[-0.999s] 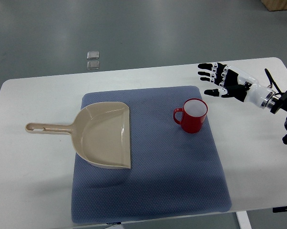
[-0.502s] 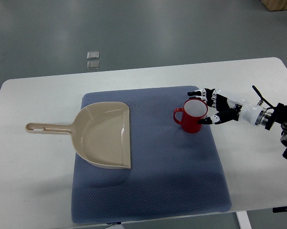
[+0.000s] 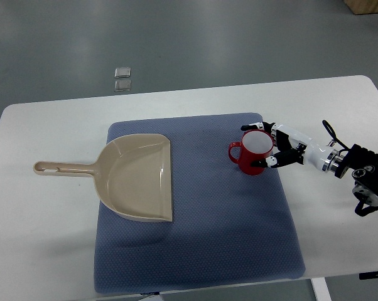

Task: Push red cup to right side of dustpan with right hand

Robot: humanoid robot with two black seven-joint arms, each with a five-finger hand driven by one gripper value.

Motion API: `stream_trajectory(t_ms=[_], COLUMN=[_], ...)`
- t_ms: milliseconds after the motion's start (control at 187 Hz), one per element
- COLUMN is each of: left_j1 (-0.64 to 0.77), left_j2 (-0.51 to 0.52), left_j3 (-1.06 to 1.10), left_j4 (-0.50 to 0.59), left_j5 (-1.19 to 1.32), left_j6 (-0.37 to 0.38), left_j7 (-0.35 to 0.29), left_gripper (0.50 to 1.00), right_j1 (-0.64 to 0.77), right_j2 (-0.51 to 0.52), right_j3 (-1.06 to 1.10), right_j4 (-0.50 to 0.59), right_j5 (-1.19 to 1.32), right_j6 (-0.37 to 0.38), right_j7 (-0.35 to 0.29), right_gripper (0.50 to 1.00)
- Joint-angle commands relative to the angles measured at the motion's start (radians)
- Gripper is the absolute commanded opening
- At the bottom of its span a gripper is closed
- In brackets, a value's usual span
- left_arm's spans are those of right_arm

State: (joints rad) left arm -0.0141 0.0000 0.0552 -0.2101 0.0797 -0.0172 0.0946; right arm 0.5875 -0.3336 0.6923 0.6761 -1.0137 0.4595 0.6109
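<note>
The red cup (image 3: 244, 159), white inside, stands upright on the blue mat (image 3: 201, 238), its handle pointing left toward the beige dustpan (image 3: 139, 179). The dustpan lies on the mat's left part with its handle (image 3: 63, 168) sticking out over the white table. A bare strip of mat separates cup and dustpan. My right hand (image 3: 269, 145) comes in from the right edge and rests against the cup's right side, fingers spread along the rim and wall, not closed around it. The left arm is out of view.
The white table (image 3: 44, 238) ends close below the mat and at the far right. Two small clear squares (image 3: 122, 78) lie on the grey floor beyond the table's back edge. The right forearm and cables (image 3: 365, 179) hang over the table's right end.
My right hand came down and leftward from above the table's back right to the cup's right side, now touching it. The cup and the dustpan have stayed where they were.
</note>
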Motion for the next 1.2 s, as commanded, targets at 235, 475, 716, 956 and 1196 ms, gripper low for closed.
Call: stream_trajectory(t_ms=[235,475,716,956,1196], left_j1=[0.000,0.000,0.000,0.000,0.002], left_j2=[0.000,0.000,0.000,0.000,0.000], left_j3=[0.000,0.000,0.000,-0.002,-0.003], left_j4=[0.000,-0.002,-0.003,-0.002,-0.002], left_j5=[0.000,0.000,0.000,0.000,0.000], left_j6=[0.000,0.000,0.000,0.000,0.000], left_j7=[0.001,-0.001,0.001,-0.001,-0.001], left_gripper=[1.000,1.000,1.000,1.000,1.000], right_j1=[-0.002,-0.012,-0.020,-0.029,-0.028], right_j2=[0.042,0.068,0.097,0.146,0.194], right_j3=[0.000,0.004,0.001,0.004,0.009], right_j4=[-0.013,-0.013,-0.013,-0.013,-0.010], right_j5=[0.009,0.017,0.018,0.021,0.024], right_j6=[-0.039,-0.048,-0.096,-0.107,-0.125], right_j7=[0.000,0.000,0.000,0.000,0.000], right_gripper=[0.936,0.936,0.932,0.930,0.928])
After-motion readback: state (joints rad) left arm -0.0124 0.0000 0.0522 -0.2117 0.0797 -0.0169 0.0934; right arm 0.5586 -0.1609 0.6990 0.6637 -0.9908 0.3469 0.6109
